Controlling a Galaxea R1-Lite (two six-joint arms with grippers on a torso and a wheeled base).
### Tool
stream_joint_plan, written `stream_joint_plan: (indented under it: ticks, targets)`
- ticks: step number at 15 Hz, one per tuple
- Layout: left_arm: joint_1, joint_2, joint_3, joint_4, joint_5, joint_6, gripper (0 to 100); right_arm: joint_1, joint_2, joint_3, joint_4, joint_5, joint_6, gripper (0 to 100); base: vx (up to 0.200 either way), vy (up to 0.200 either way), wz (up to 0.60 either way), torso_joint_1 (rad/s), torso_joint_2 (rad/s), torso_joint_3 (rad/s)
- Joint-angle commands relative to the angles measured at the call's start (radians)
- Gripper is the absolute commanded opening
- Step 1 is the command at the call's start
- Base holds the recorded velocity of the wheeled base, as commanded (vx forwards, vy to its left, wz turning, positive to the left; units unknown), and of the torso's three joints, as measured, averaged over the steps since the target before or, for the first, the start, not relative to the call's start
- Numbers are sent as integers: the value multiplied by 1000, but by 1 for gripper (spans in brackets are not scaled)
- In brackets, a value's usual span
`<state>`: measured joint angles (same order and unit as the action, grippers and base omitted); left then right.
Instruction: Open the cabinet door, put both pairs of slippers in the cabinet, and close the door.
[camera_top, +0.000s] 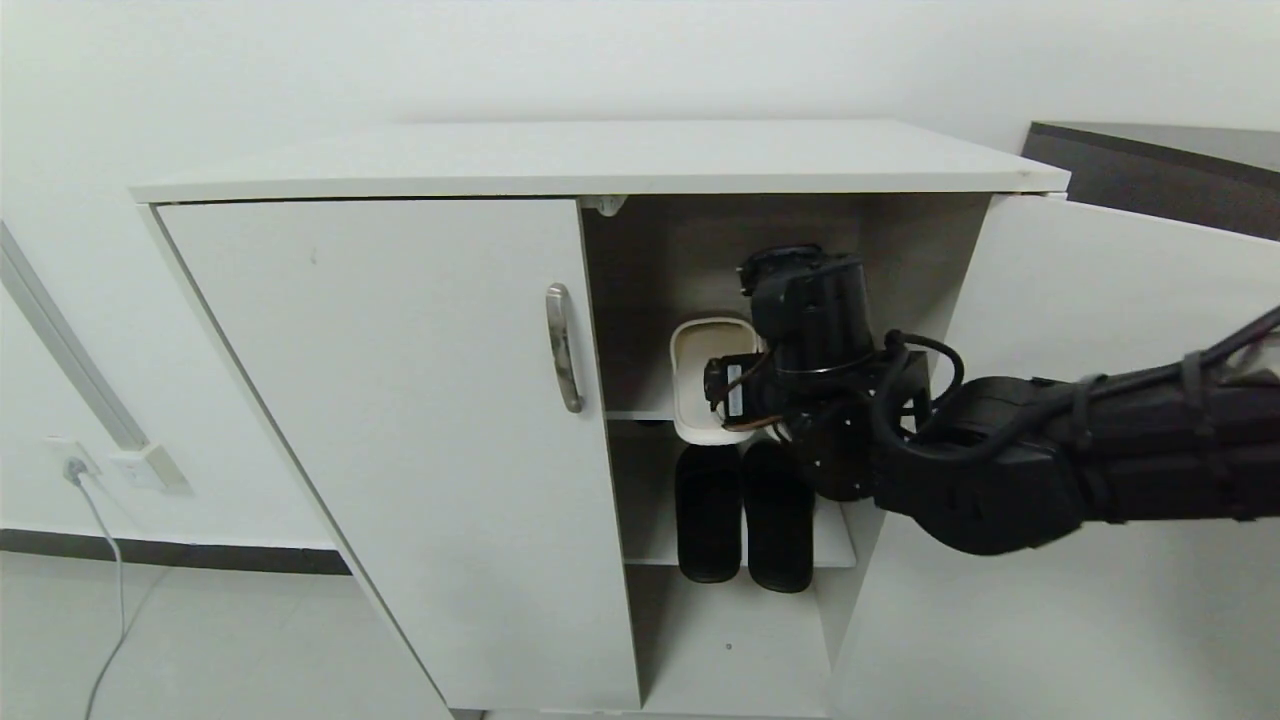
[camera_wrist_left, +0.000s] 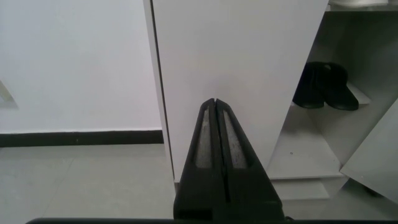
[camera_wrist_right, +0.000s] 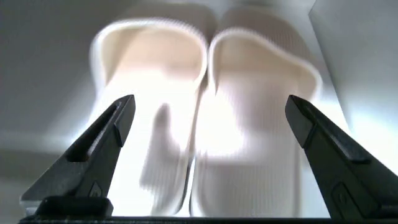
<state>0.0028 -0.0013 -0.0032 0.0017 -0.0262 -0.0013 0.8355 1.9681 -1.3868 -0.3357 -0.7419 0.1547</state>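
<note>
**White pair set on the upper shelf, my right jaws wide apart in front of it.**

On the left, my left gripper (camera_wrist_left: 215, 107) hung near the shut left door (camera_top: 400, 420) and its handle (camera_top: 563, 347), jaws pressed together on nothing. I judged it was parked there to keep out of the opening. Right of that door, inside the cabinet (camera_top: 600, 155), the white slippers (camera_wrist_right: 205, 124) lay side by side on the upper shelf. The black slippers (camera_top: 745, 520) sat paired on the shelf below, their near ends just over its edge. My right gripper (camera_wrist_right: 209, 102) was at the white pair's near end, jaws spread wide. Glare made it hard to tell, but they seemed clear of it. The right door (camera_top: 1080, 300) stood swung open on the far right, giving my arm room, not yet closed.
</note>
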Motion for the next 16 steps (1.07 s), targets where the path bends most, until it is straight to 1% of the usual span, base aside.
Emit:
stream_joint_plan:
  ticks: [1,5,7,9,10,13,14,16]
  targets:
    - [0,1,0,0,0,0,0,65,-153,150,-45,19,0,100,0,0,0,0,0,0]
    - [0,1,0,0,0,0,0,126,-322,396,-108,139,2,100,0,0,0,0,0,0]
    - [0,1,0,0,0,1,0,131,-351,506,-170,185,0,100,0,0,0,0,0,0]
    - [0,1,0,0,0,1,0,131,-368,601,-250,253,-10,100,0,0,0,0,0,0]
    - [0,1,0,0,0,1,0,131,-362,618,-278,265,-29,100,0,0,0,0,0,0]
    - [0,1,0,0,-1,3,0,142,-360,623,-282,265,-40,100,0,0,0,0,0,0]
    - [0,1,0,0,-1,3,0,149,-367,626,-282,265,-40,0,0,0,0,0,0,0]
    - [0,1,0,0,-1,3,0,157,-376,626,-284,265,-40,0,0,0,0,0,0,0]
